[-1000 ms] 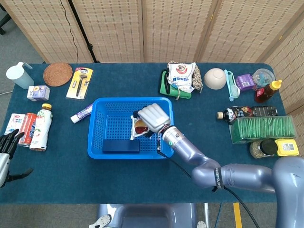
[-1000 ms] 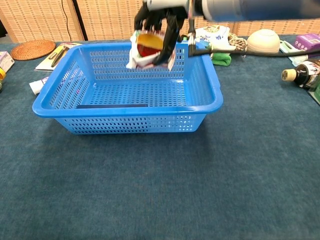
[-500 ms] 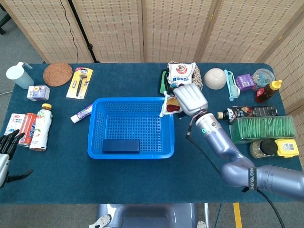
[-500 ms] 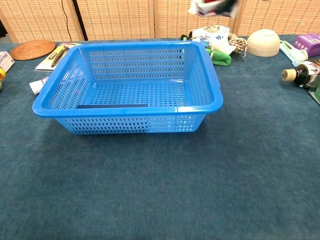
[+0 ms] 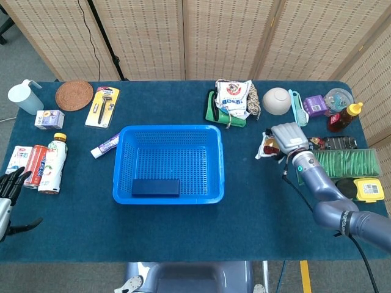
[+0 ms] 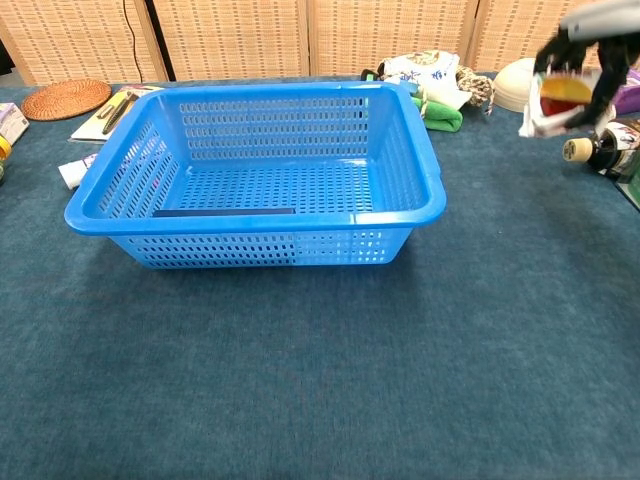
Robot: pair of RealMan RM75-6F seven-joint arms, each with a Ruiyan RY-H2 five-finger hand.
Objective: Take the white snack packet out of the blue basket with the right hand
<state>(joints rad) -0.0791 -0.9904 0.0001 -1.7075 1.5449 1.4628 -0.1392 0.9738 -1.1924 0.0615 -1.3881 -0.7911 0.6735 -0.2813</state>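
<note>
My right hand (image 5: 287, 138) (image 6: 590, 45) holds the white snack packet (image 5: 267, 146) (image 6: 556, 102) in the air, well to the right of the blue basket (image 5: 168, 191) (image 6: 420, 180). The packet shows a red and yellow print and hangs below the hand's fingers, above the table cloth beside the dark bottle (image 5: 317, 144) (image 6: 600, 150). A dark blue flat box (image 5: 156, 187) (image 6: 222, 211) lies inside the basket at its front left. At the left edge of the head view my left hand (image 5: 8, 194) is held in the air with its fingers apart and holds nothing.
Behind the packet stand a white bowl (image 5: 277, 101) (image 6: 522, 84), a snack bag on green cloth (image 5: 233, 97) (image 6: 428, 72) and a purple box (image 5: 335, 165). On the left are drink bottles and cartons (image 5: 40, 165), a toothpaste tube (image 5: 105, 146), a razor pack (image 5: 102, 105) and a woven coaster (image 5: 74, 94).
My right hand carried the white packet rightward over the basket's rim to the right side of the table. The left hand stayed still.
</note>
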